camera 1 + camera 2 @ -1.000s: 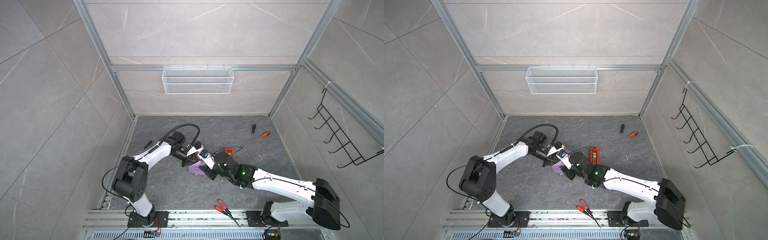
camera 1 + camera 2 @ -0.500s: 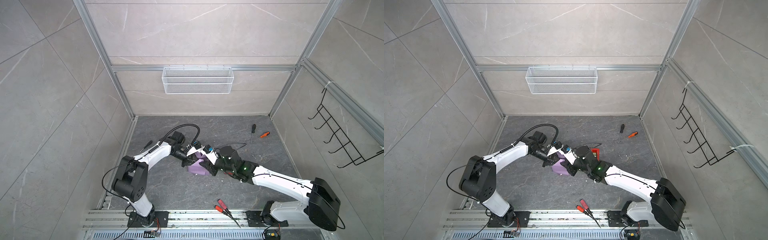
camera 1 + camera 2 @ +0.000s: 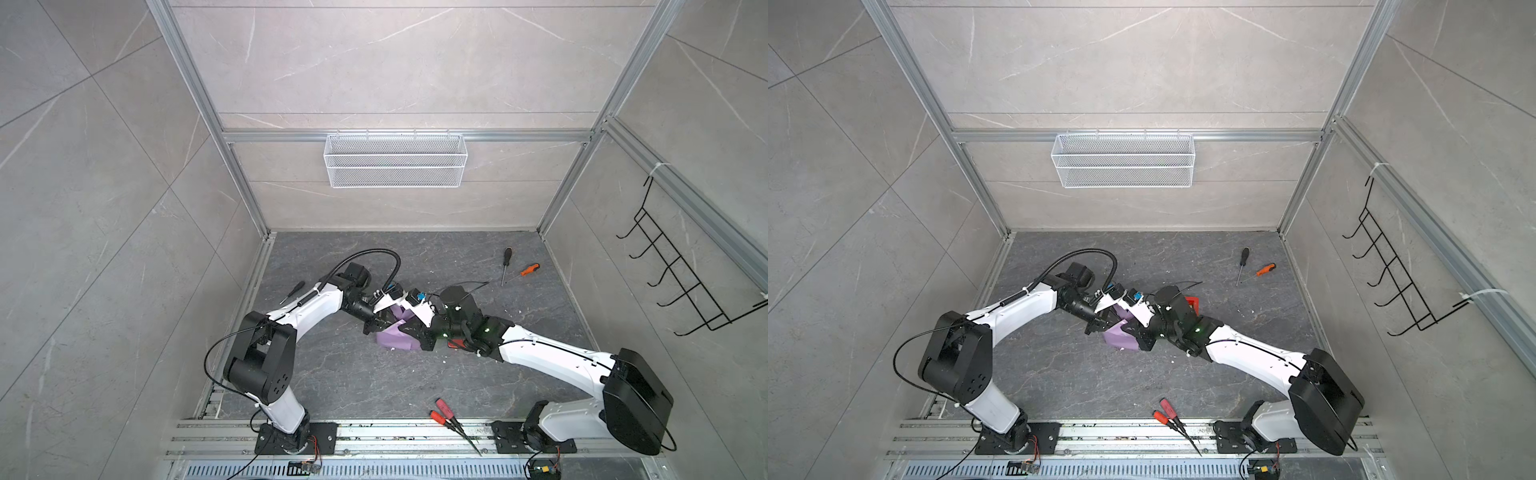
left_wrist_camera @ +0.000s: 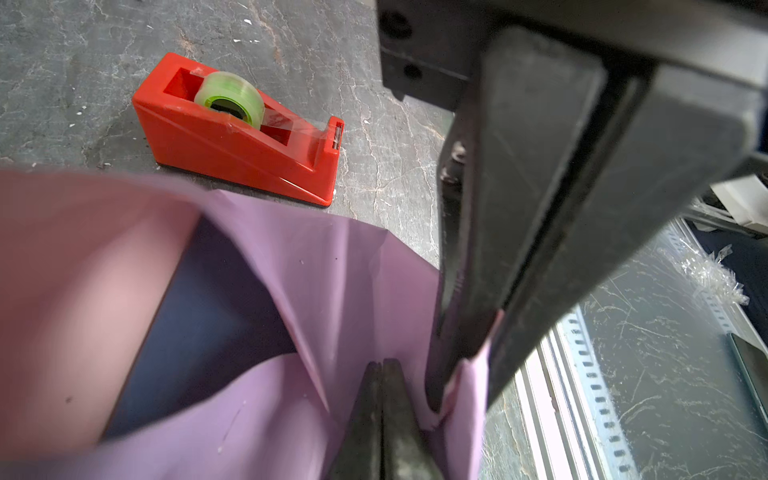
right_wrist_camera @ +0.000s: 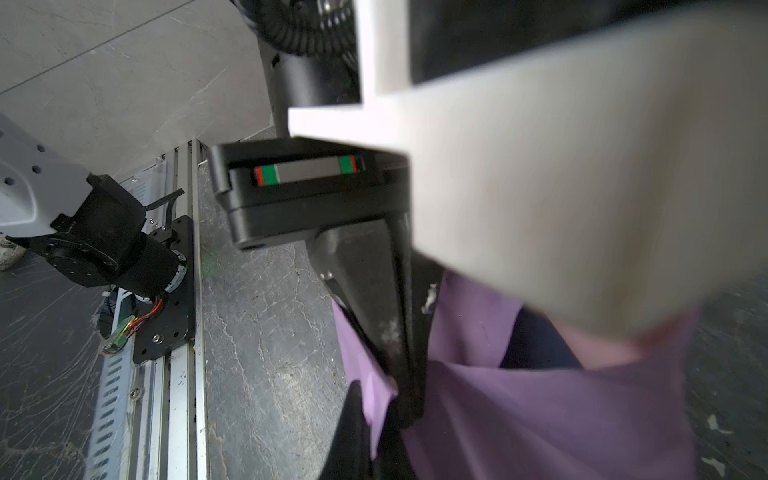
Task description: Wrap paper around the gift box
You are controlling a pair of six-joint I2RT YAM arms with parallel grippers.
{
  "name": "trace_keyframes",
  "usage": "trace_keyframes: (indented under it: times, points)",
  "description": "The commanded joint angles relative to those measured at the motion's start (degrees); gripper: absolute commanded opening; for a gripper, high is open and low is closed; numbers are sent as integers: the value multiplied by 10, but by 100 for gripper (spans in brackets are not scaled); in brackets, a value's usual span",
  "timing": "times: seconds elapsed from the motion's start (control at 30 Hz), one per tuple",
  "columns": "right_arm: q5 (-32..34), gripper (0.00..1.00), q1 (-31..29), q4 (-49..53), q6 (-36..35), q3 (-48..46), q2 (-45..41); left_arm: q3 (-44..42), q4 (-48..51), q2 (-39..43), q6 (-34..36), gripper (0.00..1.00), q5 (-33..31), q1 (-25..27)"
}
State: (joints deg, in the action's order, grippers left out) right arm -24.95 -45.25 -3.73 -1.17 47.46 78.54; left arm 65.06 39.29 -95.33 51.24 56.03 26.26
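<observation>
Bench (image 3: 328,374) of dark grey stone pattern carries everything, and the two arms meet over its middle, wrists close together above the bundle. The change of the last second belongs to the right arm. Its wrist has turned and drawn slightly away from the left one, and the right gripper (image 5: 376,405), whose jaws stood part open a second ago, has now clamped down on an edge of the paper (image 4: 332,291). The left wrist view shows a sliver of the sheet caught between its two dark fingers. The left gripper (image 4: 381,370) has not moved; its jaws are pressed together with a crease of the sheet running into their tips, so it appears to pinch the paper too. With two holds side by side on the sheet, the robot seems ready to draw a flap over the gift box (image 4: 199,316); the wrap looks about half done.

The paper lies near the bench's centre, heaped around the gift box rather than flat. Its lilac side faces out and is creased into sharp ridges that rise toward the jaws; the pale pink side shows where one flap stands up next to the box. The box sits inside this pocket, one matte navy face bare between the pink flap and the lilac folds. The tape dispenser (image 4: 232,137), red with a green roll, stands on the bench just beyond the paper, untouched.
</observation>
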Motion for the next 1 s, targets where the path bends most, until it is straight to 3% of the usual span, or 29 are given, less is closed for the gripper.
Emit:
trace_keyframes:
  times: [0.0, 0.4, 0.57, 0.97]
  points:
    - [-32, 0, 11, 1, -13, 9, -6, 15, 39, 9, 34, 0, -23, -4]
    - [-68, 0, 31, 60, -60, 61, 31, 90, 136, 51, 95, 14, -38, -57]
    - [-86, 0, 32, 81, -76, 78, 44, 88, 125, 52, 103, 13, -62, -82]
    - [-66, 0, 36, 85, -78, 67, 25, 72, 109, -7, 129, 2, -100, -69]
